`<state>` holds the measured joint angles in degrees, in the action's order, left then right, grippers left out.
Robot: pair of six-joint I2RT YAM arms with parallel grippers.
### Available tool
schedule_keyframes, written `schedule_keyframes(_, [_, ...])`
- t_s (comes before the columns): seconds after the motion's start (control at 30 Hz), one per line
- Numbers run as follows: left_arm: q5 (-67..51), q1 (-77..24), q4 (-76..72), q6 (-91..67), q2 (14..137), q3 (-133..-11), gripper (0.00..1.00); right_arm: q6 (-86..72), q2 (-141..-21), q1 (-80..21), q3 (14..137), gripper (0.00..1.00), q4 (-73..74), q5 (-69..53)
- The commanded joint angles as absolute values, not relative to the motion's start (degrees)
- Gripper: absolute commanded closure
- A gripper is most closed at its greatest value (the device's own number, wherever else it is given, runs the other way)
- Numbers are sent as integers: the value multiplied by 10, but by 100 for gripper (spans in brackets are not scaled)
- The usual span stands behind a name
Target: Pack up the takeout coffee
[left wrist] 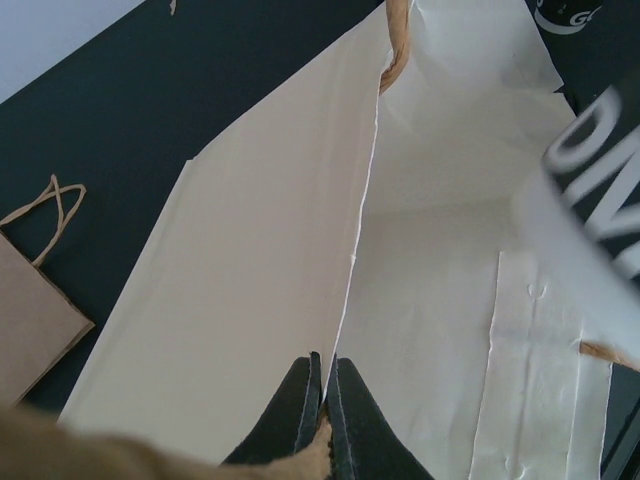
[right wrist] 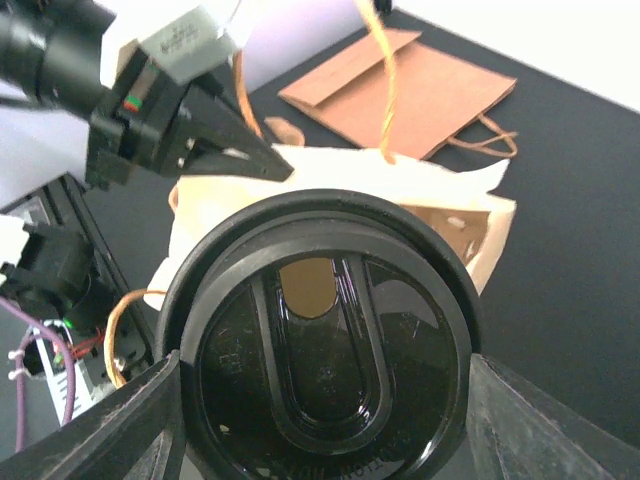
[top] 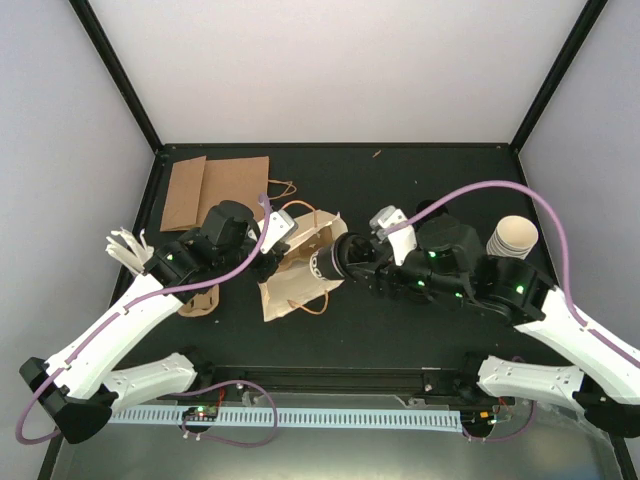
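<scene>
- At mid-desk, a cream paper bag lies on its side, mouth open to the right
- Left gripper closed, pinching the bag's wall edge
- Right gripper clamped around the black-lidded coffee cup, held at the bag's mouth
- Spare cups stacked at the right; brown bags flat at the back left

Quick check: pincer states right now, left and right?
Left pincer: closed, pinching the paper bag wall.
Right pincer: closed around the lidded takeout coffee.
</scene>
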<state>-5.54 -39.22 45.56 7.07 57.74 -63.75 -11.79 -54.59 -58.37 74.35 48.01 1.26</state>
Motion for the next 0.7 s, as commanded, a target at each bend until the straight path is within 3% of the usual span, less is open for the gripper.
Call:
schedule_keyframes(0.0, [-72, -399, 447, 58, 575, -657, 98, -110, -566, -607, 721, 45, 442, 19])
schedule_keyframes(0.67, [-77, -412, 446, 47, 585, -663, 98, -128, -532, -690, 629, 45, 476, 53])
